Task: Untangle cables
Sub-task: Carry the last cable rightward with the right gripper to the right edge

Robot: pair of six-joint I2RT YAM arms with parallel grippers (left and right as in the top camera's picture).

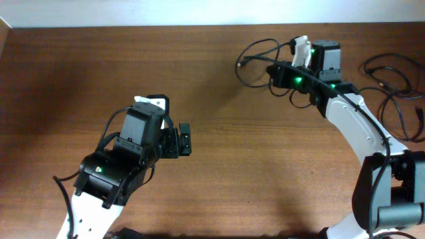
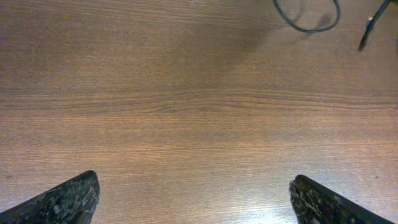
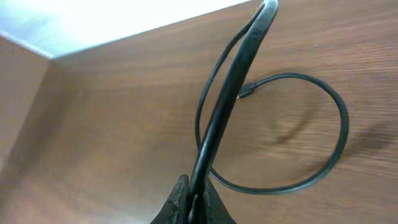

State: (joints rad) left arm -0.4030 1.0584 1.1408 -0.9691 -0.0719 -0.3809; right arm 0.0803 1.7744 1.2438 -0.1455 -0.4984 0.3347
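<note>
One thin black cable (image 3: 217,118) is pinched in my right gripper (image 3: 196,204), which is shut on it near the table's far edge. It runs up from the jaws, and its tail curls in a loop (image 3: 339,127) above the wood, ending in a small plug (image 3: 245,93). From overhead the same cable (image 1: 257,48) arcs left of the right gripper (image 1: 273,70). More black cables (image 1: 392,86) lie tangled at the far right. My left gripper (image 1: 187,139) hovers open over bare wood, its fingertips (image 2: 71,198) far apart; a cable loop (image 2: 308,25) shows ahead.
The wooden table (image 1: 219,179) ends at a pale wall strip along the far edge (image 1: 133,13). The right arm's white link (image 1: 358,126) stretches from the lower right corner towards the far middle. The left arm's body (image 1: 113,166) fills the lower left.
</note>
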